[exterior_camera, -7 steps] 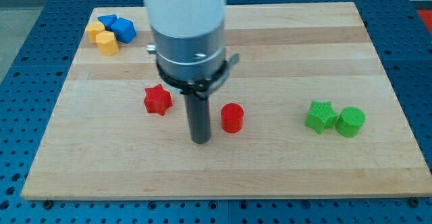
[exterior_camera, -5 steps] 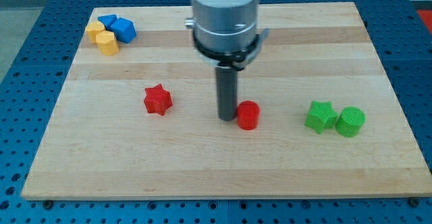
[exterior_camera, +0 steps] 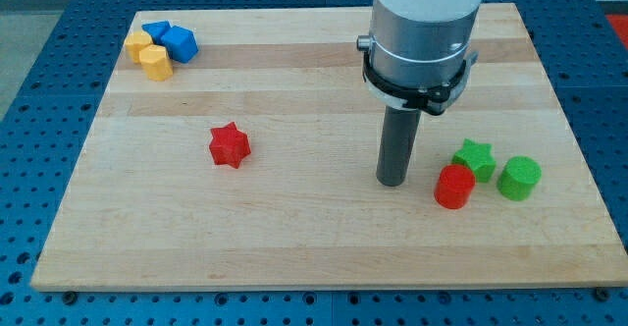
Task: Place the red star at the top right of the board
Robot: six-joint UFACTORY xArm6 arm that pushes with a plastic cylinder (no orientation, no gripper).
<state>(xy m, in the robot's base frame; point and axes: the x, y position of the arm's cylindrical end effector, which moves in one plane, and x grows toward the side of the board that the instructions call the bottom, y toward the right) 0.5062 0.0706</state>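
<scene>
The red star (exterior_camera: 230,145) lies on the wooden board (exterior_camera: 294,238), left of the middle. My tip (exterior_camera: 392,181) rests on the board well to the right of the star, with a wide gap between them. A red cylinder (exterior_camera: 454,187) stands just right of my tip and touches a green star (exterior_camera: 475,156). The board's top right corner (exterior_camera: 505,22) is in plain view, right of the arm's body.
A green cylinder (exterior_camera: 519,178) stands right of the green star. Two blue blocks (exterior_camera: 173,39) and two yellow blocks (exterior_camera: 148,55) cluster at the board's top left corner. The arm's wide body (exterior_camera: 422,31) hides part of the board's upper right.
My tip swept rightward from near the red star, pushing the red cylinder right until it met the green star. The green star and green cylinder shifted slightly right. The red star stayed put.
</scene>
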